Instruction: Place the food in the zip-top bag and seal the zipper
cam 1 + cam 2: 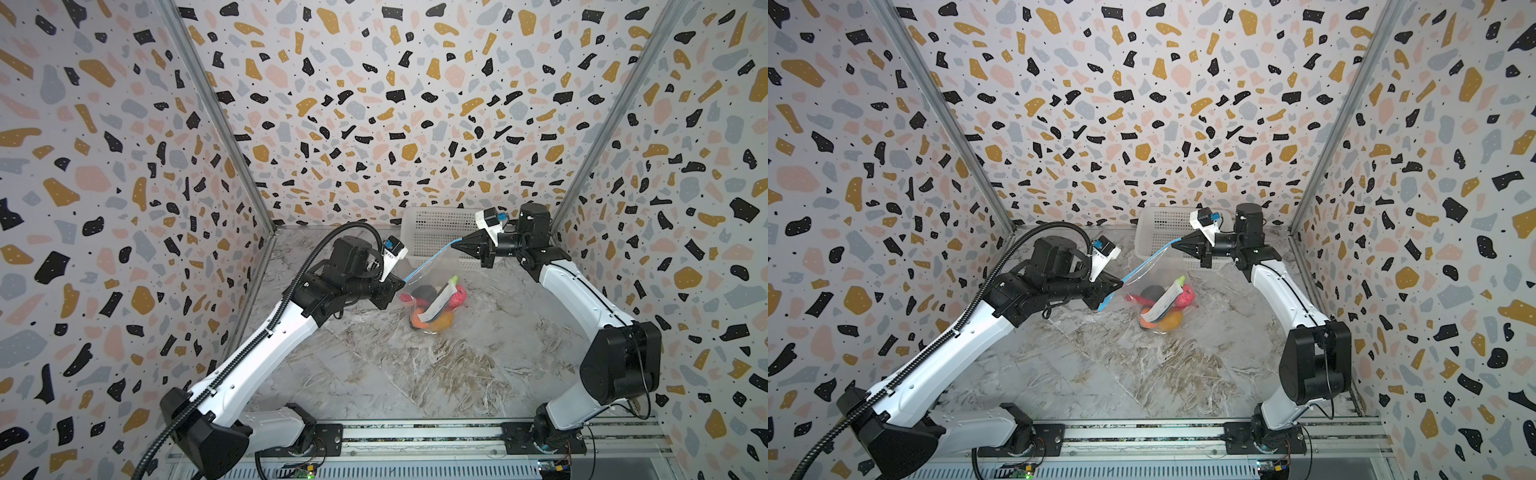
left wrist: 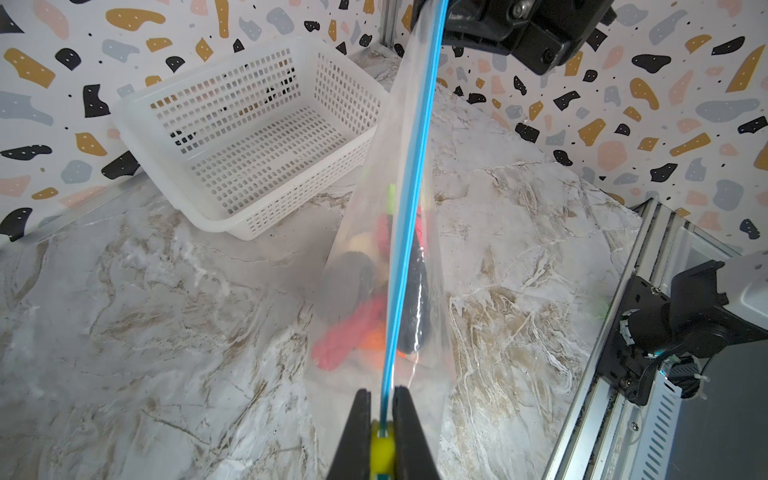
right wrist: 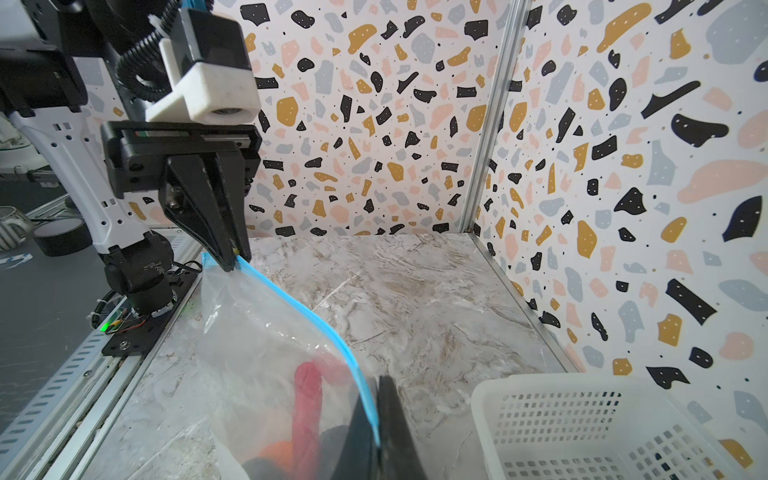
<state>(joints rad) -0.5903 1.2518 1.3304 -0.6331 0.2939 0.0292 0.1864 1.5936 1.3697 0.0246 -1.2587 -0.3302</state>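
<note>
Hanging between both arms, the large clear crinkly zip-top bag [image 1: 424,276] [image 1: 1152,270] is stretched taut along its thin light-blue zipper [image 1: 430,258] [image 1: 1144,263] [image 2: 409,232] [image 3: 328,328]. The left gripper [image 1: 401,284] [image 2: 384,415] [image 3: 227,255] is clamped on the near-left end of the zipper, and the small yellow slider sits between its black fingers. The right gripper [image 1: 454,245] [image 1: 1174,244] [image 3: 376,399] is pinched tight on the far-right end, which is held higher. Seen from the left wrist, the zipper's blue tracks run close together along its length. Whether they are pressed fully together cannot be told.

The food [image 1: 434,311] [image 1: 1163,307] lies in the sagging bottom of the bag, low over the grey marble tabletop [image 1: 374,365] near the middle. It includes a pink-red ball, orange and yellow-orange balls, a red chili and dark pieces. A white rectangular label [image 1: 436,305] on the bag covers part of them in both top views.

A white perforated plastic basket [image 1: 432,232] [image 2: 249,137] [image 3: 582,424] stands just beyond the bag against the far wall. The right gripper crosses in front of its right side, apart from it.
</note>
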